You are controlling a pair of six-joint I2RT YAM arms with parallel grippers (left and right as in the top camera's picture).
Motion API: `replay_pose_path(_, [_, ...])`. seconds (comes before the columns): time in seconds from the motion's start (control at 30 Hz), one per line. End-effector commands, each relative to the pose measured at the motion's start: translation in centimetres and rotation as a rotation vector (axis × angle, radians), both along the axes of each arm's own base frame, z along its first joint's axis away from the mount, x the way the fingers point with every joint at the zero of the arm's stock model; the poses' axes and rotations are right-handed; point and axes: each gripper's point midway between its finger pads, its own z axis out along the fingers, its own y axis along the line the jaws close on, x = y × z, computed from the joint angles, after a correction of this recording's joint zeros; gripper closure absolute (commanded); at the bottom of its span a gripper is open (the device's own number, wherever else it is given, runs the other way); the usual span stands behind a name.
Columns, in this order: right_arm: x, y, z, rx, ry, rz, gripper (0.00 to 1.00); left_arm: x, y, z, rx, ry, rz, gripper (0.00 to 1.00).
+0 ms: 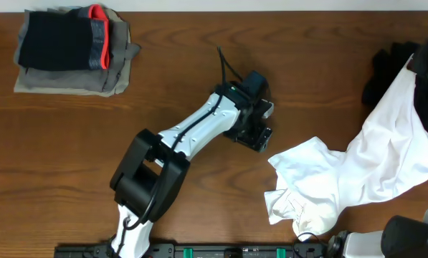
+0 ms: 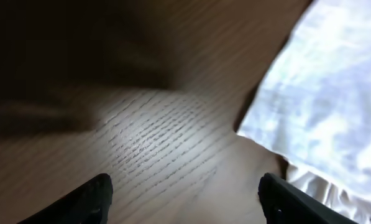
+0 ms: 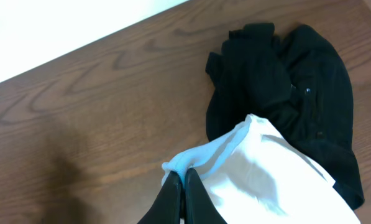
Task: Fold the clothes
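Note:
A white garment lies crumpled at the table's right side, with one end lifted toward the far right. My right gripper is shut on a pinched edge of this white garment and holds it up above a black garment. In the overhead view the right gripper is at the far right, next to the black garment. My left gripper is open and empty, low over bare wood just left of the white garment. In the left wrist view its jaws are spread, with the white cloth at the right.
A stack of folded clothes sits at the far left corner: grey at the bottom, dark with a red edge on top. The left arm stretches diagonally across the table's middle. The right arm's base is at the near right edge.

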Motion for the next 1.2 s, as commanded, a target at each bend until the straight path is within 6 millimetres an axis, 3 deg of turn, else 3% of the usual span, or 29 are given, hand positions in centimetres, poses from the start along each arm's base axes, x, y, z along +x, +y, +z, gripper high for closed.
replay_pose_path(0.0, [0.0, 0.1, 0.3, -0.012, -0.003, 0.023, 0.99, 0.4, 0.5, -1.0, 0.071, 0.025, 0.144, 0.22])
replay_pose_path(0.2, [0.0, 0.1, 0.2, -0.012, 0.000, 0.025, 0.99, -0.3, -0.5, -1.3, 0.073, 0.029, 0.149, 0.17])
replay_pose_path(0.5, [-0.1, 0.2, 0.0, -0.009, 0.008, 0.025, 0.99, -1.1, -2.6, -1.5, 0.084, -0.223, -0.338, 0.14])
replay_pose_path(0.67, [-0.3, 0.2, -0.1, -0.008, 0.018, 0.026, 0.99, -1.7, -2.5, -1.8, 0.069, -0.229, -0.442, 0.14])
replay_pose_path(0.83, [-0.3, 0.1, -0.1, -0.014, 0.019, 0.021, 0.99, -3.6, -3.9, -1.5, -0.062, -0.174, -0.526, 0.14])
replay_pose_path(1.17, [-0.4, 0.0, -0.1, -0.016, 0.022, 0.019, 0.99, -5.3, -2.6, -3.4, -0.097, -0.229, -0.848, 0.15])
